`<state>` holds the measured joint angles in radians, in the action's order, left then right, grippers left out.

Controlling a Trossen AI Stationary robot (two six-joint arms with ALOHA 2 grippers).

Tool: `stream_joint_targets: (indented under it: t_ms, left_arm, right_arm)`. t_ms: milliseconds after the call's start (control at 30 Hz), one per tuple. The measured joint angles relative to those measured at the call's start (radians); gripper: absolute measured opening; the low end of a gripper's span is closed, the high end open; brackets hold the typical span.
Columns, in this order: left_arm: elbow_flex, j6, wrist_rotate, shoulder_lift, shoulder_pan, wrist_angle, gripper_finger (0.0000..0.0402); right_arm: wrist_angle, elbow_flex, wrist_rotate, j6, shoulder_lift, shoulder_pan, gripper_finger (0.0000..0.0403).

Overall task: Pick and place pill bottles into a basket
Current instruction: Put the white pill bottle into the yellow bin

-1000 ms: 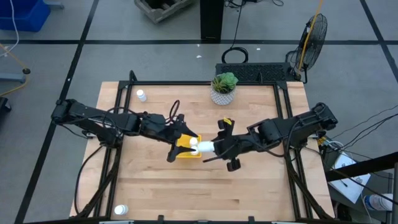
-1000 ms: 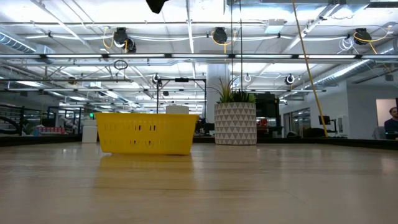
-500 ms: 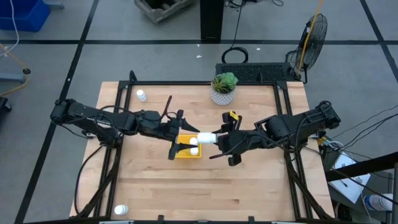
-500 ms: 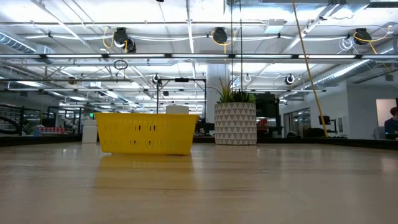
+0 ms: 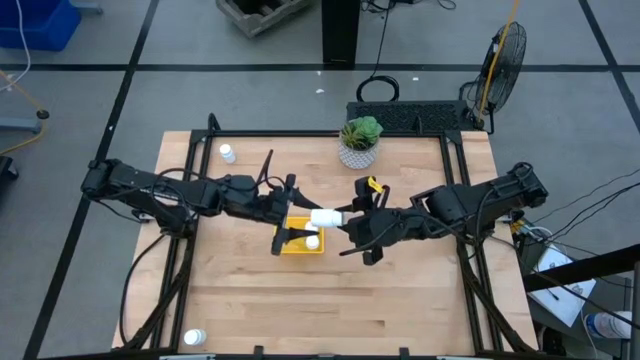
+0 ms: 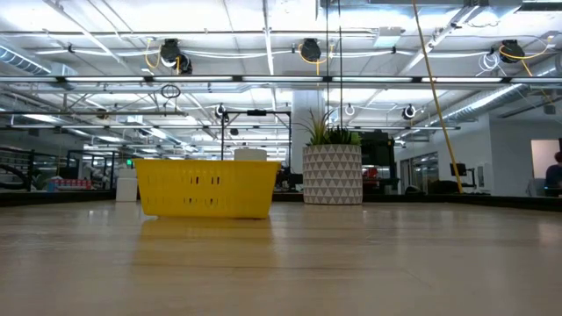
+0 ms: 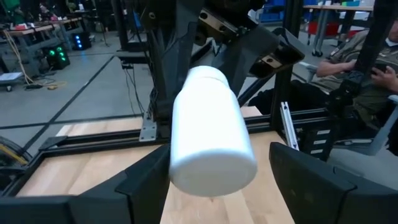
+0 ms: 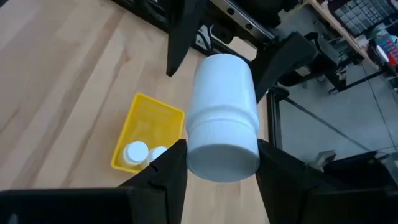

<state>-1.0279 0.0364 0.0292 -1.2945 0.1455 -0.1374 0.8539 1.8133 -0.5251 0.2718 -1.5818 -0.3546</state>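
Note:
My right gripper (image 5: 341,220) is shut on a white pill bottle (image 5: 325,217), which lies level in the air over the yellow basket (image 5: 296,245). My left gripper (image 5: 293,216) is open, and its fingers stand on either side of the bottle's base end (image 7: 213,167). Two bottles (image 8: 135,152) lie in the basket (image 8: 148,118). One bottle (image 5: 228,153) stands at the table's far left and another (image 5: 194,338) at its near left corner. Neither gripper shows in the low view. My right gripper pinches the bottle's ribbed cap end (image 8: 222,146) between its two fingers (image 8: 171,167). The fingers come slanting down from the table's right and lie along the bottle. The bottle is lifted clear and level, with its base pointing toward my left gripper.
A white patterned pot with a green plant (image 5: 359,145) stands at the far middle, behind the basket; it also shows in the low view (image 6: 332,174) beside the basket (image 6: 206,187). Black frame rails run along the table's sides. Bare wood lies toward the near edge.
My right gripper has carried the bottle from beside the basket's right rim up and toward the far edge, into the gap between my left gripper's fingers. My left gripper has shifted slightly toward the far edge and has risen out of the low view.

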Motion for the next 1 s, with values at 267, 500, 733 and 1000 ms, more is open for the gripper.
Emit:
stream_joint_targets:
  t_ms: [267,500,733,1000]
  left_arm:
    - [0.000,-0.009,0.024,-0.001,0.000,0.016,0.0271]
    - [0.000,-0.019,0.096,-0.003,-0.001,0.134,0.0271]
    - [0.000,-0.019,0.097,-0.003,0.000,0.227,0.0271]
    - [0.000,-0.023,0.094,-0.003,0.000,0.284,0.0273]
  right_arm:
    - [-0.007,-0.001,0.011,0.005,0.000,0.001,0.0146]
    - [-0.051,-0.052,0.088,0.002,0.000,0.024,0.0146]
    - [-0.142,-0.121,0.138,0.010,0.000,0.053,0.0146]
    - [-0.236,-0.187,0.190,0.012,0.000,0.073,0.0146]
